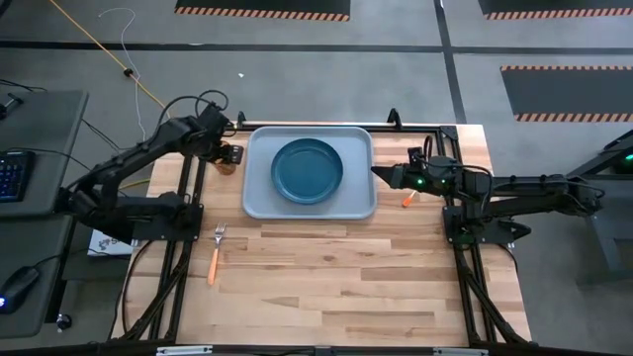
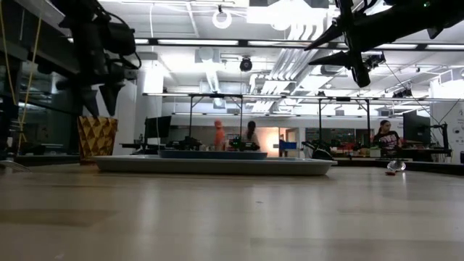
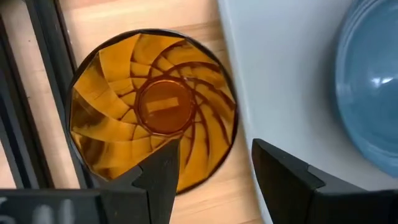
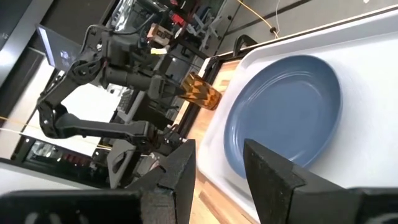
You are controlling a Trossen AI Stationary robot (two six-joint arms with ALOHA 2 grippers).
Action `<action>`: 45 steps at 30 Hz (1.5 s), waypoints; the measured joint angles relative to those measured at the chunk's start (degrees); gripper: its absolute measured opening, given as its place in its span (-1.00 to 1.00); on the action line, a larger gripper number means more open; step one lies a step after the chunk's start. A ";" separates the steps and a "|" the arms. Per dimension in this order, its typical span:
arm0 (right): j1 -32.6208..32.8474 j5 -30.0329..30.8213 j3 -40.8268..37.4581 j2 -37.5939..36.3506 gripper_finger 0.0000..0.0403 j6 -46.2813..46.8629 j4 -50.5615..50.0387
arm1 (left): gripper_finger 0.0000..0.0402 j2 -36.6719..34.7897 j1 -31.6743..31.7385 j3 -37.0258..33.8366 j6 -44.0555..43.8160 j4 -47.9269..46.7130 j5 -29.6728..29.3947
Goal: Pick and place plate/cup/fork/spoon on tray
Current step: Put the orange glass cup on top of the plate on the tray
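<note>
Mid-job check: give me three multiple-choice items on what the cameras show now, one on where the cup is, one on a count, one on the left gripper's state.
1. Where does the cup stand?
A. On the plate
B. On the table, just off the tray's left edge
C. Beside the fork

2. How many of the task's items lie on the tray?
A. One
B. Two
C. Three

3. The left gripper is:
A. Shut on the cup
B. Open, above the cup's rim
C. Shut on the fork

Answers: 1 B, the high view shows it on wood beside the tray. 2 A, only the plate is there; the fork lies on the table. 3 B, the left wrist view shows its fingers apart over the cup.
</note>
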 joint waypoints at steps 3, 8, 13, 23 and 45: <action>0.00 0.00 0.00 0.00 -0.37 -1.00 -0.17 | -0.05 2.18 0.24 0.00 1.56 0.00 0.02; 0.00 0.00 0.00 0.00 -0.37 -1.23 -0.15 | -0.06 5.85 0.21 0.00 2.81 0.02 -0.15; 0.00 0.00 0.00 0.00 -0.37 -1.23 -0.16 | -0.20 9.20 0.21 0.00 5.44 0.02 -2.19; 0.00 0.01 0.00 0.00 -0.37 -1.41 -0.17 | -0.95 11.73 0.17 0.13 9.96 0.19 -2.79; 0.00 0.66 0.00 -0.02 -0.37 -2.52 -0.15 | -0.99 30.62 -10.87 36.72 20.27 -4.46 -2.83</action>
